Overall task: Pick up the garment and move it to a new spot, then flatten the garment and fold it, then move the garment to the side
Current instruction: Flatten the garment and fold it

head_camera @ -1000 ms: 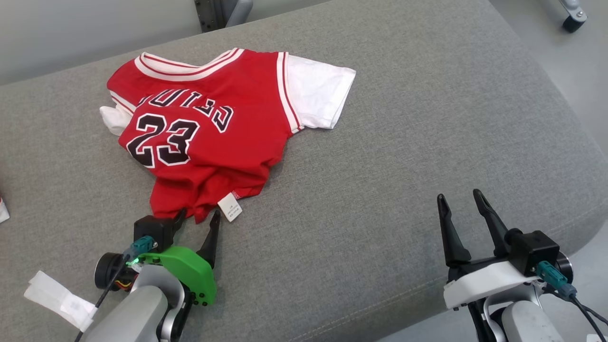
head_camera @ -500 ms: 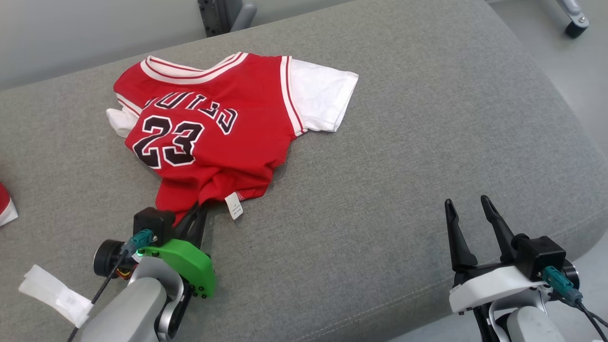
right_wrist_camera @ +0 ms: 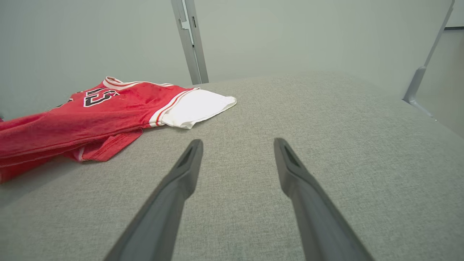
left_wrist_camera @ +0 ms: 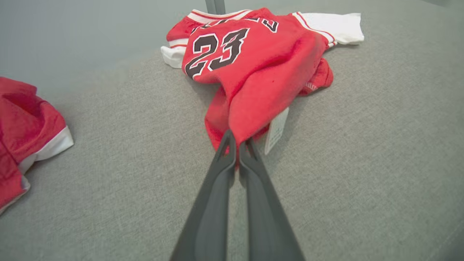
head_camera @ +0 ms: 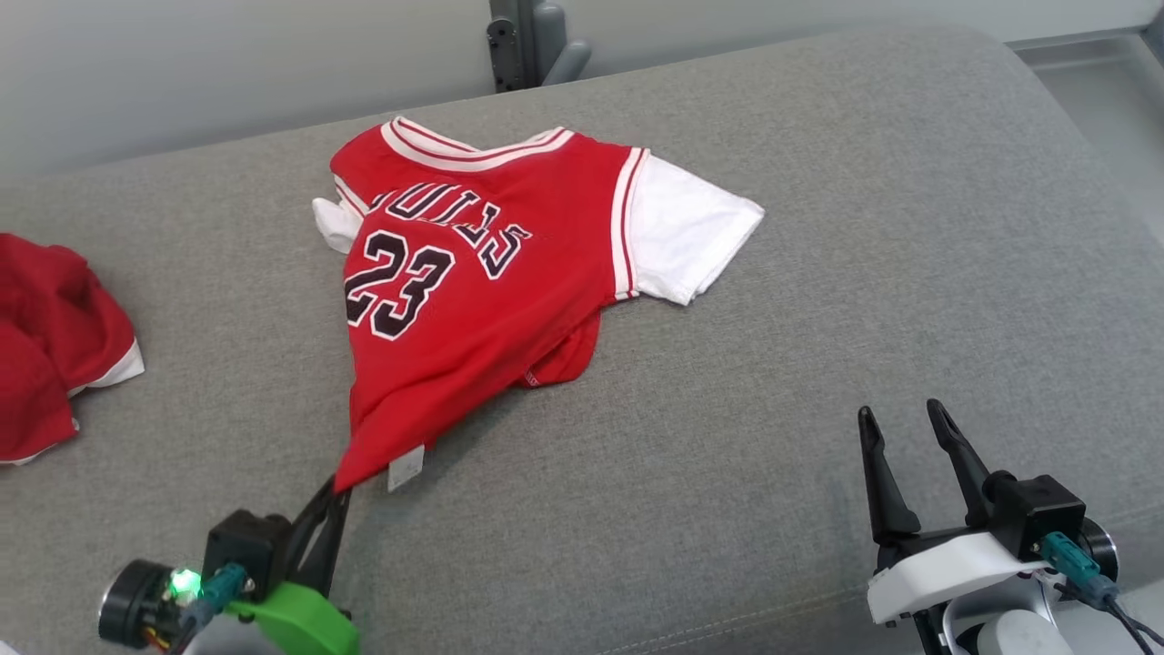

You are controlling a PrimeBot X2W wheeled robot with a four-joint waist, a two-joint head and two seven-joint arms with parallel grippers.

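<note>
The garment (head_camera: pixel 473 282) is a red jersey with white sleeves and a black "23", lying on the grey cushion (head_camera: pixel 818 300). Its lower hem is drawn into a point toward the near left. My left gripper (head_camera: pixel 335 489) is shut on that hem corner, beside a white label (head_camera: pixel 406 467). The left wrist view shows the same pinch: both fingers closed on red cloth of the garment (left_wrist_camera: pixel 250 79), with the left gripper (left_wrist_camera: pixel 237 143) right at the hem. My right gripper (head_camera: pixel 898 418) stands open at the near right, away from the cloth. In the right wrist view the right gripper (right_wrist_camera: pixel 237 145) hovers over bare cushion, the garment (right_wrist_camera: pixel 108 108) to its left.
A second red piece of clothing with white trim (head_camera: pixel 50 346) lies at the cushion's left edge, also seen as red cloth (left_wrist_camera: pixel 25 137) in the left wrist view. A grey post (head_camera: pixel 523 41) rises behind the cushion. The cushion's right edge drops to the floor (head_camera: pixel 1109 100).
My left gripper has shut on the garment's hem and drawn it toward the near left, stretching the cloth. The head camera has shifted, bringing the second red piece into view. The right gripper stays open.
</note>
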